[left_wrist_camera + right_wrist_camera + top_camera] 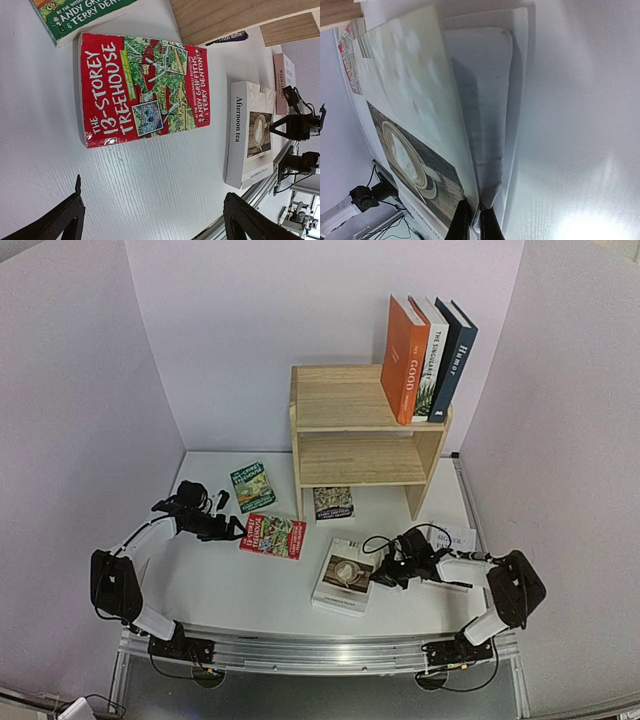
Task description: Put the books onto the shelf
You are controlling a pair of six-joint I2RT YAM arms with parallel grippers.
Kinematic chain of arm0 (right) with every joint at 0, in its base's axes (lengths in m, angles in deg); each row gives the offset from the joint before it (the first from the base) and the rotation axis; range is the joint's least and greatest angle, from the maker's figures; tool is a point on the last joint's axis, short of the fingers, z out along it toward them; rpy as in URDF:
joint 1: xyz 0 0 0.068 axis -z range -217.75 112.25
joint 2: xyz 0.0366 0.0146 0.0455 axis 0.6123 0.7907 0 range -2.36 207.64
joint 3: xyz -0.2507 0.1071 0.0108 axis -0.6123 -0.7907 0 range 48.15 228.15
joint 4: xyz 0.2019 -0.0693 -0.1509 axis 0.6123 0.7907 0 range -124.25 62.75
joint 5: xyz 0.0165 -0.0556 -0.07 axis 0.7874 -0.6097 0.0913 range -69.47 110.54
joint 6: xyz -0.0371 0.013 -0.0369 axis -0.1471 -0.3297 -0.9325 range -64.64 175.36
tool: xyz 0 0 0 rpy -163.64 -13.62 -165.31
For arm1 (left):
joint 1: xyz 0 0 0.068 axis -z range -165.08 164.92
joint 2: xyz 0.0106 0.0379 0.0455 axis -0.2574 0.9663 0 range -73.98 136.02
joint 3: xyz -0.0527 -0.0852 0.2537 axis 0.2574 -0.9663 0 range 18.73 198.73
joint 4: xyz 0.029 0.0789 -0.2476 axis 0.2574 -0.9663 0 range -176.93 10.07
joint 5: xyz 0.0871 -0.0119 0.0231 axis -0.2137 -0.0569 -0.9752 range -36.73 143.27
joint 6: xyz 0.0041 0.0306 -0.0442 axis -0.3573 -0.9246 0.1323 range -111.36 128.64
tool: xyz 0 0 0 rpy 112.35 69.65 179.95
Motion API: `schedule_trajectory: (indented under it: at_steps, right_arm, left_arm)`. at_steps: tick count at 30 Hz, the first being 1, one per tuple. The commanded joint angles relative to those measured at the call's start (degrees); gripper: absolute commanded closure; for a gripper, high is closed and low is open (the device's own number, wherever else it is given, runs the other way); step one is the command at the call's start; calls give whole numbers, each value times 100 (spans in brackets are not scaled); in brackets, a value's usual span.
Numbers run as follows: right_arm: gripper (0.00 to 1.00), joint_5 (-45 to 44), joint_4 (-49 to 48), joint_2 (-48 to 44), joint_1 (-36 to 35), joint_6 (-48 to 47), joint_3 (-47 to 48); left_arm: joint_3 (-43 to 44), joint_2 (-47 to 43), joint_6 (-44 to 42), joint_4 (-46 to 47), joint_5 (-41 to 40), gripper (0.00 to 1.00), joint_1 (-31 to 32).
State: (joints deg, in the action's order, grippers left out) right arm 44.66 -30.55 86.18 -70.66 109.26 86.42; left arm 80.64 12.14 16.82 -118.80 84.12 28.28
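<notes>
The wooden shelf (350, 405) carries three upright books on its top tier: orange "GOOD" (404, 360), a white one (429, 365) and dark blue "Humor" (455, 358). Lying flat on the table are a green paperback (252, 486), a red paperback (273, 536), a dark paperback (333, 503) and a white coffee-cover book (340, 585). My right gripper (472, 216) is shut on the edge of the coffee book's front cover (410, 110), which stands lifted off the pages. My left gripper (152, 217) is open above bare table, just short of the red paperback (145, 90).
Another white book (455, 538) lies under the right arm near the right wall. The table's front rail (320, 645) runs close in front of the coffee book. Purple walls close in three sides. The shelf's lower tier (362, 462) holds nothing.
</notes>
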Motion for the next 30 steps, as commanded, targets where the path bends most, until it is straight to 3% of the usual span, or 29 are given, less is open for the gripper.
schedule_trajectory:
  at_steps: [1, 7, 12, 19, 25, 30]
  right_arm:
    - [100, 172, 126, 308, -494, -677, 683]
    - [100, -51, 196, 438, -1462, -1828, 1856]
    - [100, -47, 527, 720, -1954, -2818, 2902]
    - [100, 88, 1474, 1261, -2336, -4122, 4460]
    - [100, -29, 1606, 1175, -2385, -4863, 4884]
    - [100, -225, 1646, 1150, -2387, -5601, 5069]
  left_arm:
    - [142, -236, -237, 57, 391, 4, 27]
    - [423, -225, -881, -360, 1051, 0, 82]
    - [1279, -79, -2532, -1721, 1708, 0, 449]
    - [2119, -12, -3915, -3075, 1656, 0, 1096]
    - [2438, 53, -4705, -3927, 1606, 1, 1204]
    - [2765, 153, -5013, -4522, 1763, 22, 1364]
